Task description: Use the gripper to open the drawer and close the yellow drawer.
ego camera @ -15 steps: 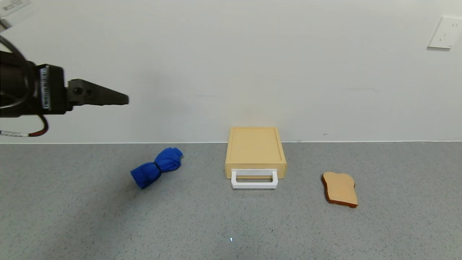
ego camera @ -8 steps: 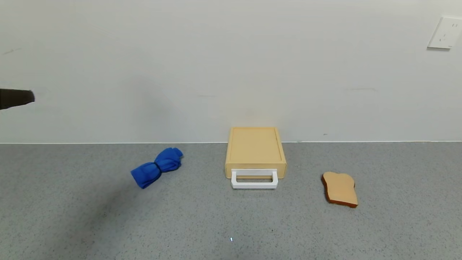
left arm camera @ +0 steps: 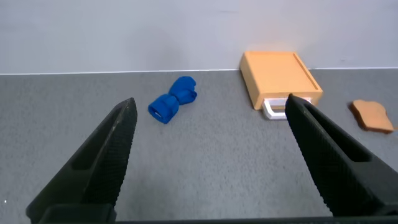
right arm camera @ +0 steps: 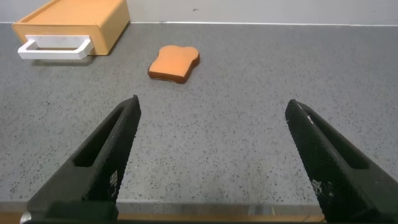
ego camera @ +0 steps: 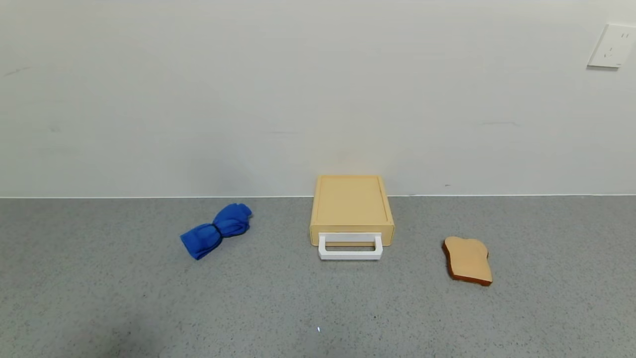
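Note:
The pale-yellow drawer box (ego camera: 352,206) stands against the back wall at the middle of the grey counter, its drawer pushed in and its white loop handle (ego camera: 350,247) facing me. It also shows in the left wrist view (left arm camera: 280,78) and the right wrist view (right arm camera: 74,25). Neither arm shows in the head view. My left gripper (left arm camera: 211,106) is open and empty, hovering well back from the drawer on its left. My right gripper (right arm camera: 211,106) is open and empty, low near the counter's front edge on the right.
A blue rolled cloth (ego camera: 216,230) lies left of the drawer box. A tan toast-shaped slice (ego camera: 467,260) lies to its right. A white wall socket (ego camera: 610,45) is at the upper right. The counter's front edge (right arm camera: 186,211) shows under the right gripper.
My left arm has withdrawn to the left and left the head view. The drawer, cloth and toast slice have not moved.

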`<action>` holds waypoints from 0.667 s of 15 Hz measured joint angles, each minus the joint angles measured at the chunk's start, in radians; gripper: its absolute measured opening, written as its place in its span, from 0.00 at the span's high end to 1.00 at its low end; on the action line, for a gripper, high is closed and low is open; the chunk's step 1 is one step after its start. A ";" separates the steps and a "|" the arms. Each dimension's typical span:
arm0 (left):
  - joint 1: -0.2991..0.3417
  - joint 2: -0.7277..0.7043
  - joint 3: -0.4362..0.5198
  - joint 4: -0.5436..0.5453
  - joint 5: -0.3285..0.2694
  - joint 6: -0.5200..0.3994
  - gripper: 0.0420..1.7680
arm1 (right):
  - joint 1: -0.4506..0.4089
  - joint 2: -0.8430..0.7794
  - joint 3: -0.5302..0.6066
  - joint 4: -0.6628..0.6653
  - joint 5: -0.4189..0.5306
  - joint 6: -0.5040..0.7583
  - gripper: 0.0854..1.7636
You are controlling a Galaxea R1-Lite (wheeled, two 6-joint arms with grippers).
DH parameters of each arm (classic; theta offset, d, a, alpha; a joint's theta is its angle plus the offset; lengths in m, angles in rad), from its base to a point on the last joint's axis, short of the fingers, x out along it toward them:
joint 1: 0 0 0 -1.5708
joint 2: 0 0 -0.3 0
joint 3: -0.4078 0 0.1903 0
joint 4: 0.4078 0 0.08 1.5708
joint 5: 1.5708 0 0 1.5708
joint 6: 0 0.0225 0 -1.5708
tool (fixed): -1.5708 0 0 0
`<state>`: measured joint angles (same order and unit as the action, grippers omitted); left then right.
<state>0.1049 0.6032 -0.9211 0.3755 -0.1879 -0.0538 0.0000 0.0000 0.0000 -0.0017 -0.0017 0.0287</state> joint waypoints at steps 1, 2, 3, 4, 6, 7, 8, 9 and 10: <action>-0.033 -0.051 0.021 0.042 -0.003 0.016 0.03 | 0.000 0.000 0.000 0.000 0.000 0.000 0.03; -0.067 -0.093 0.038 0.074 -0.004 0.036 0.03 | 0.000 0.000 0.000 0.000 0.000 0.000 0.03; -0.091 -0.130 0.057 0.090 -0.003 0.048 0.03 | 0.000 0.000 0.000 0.000 0.000 0.000 0.03; -0.101 -0.163 0.075 0.092 -0.002 0.051 0.03 | 0.000 0.000 0.000 0.000 0.000 0.000 0.03; -0.101 -0.221 0.117 0.088 -0.004 0.054 0.03 | 0.000 0.000 0.000 0.000 0.000 0.000 0.03; -0.089 -0.256 0.146 0.079 -0.007 0.054 0.03 | 0.000 0.000 0.000 0.000 0.000 0.000 0.03; -0.077 -0.288 0.181 0.070 -0.006 0.055 0.03 | 0.000 0.000 0.000 0.000 0.000 0.000 0.03; -0.071 -0.319 0.216 0.057 0.001 0.057 0.03 | 0.000 0.000 0.000 0.000 0.000 0.000 0.03; -0.071 -0.349 0.249 0.034 0.007 0.058 0.03 | 0.000 0.000 0.000 0.000 0.000 0.000 0.03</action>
<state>0.0336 0.2538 -0.6726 0.4098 -0.1809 0.0043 0.0000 0.0000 0.0000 -0.0013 -0.0013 0.0291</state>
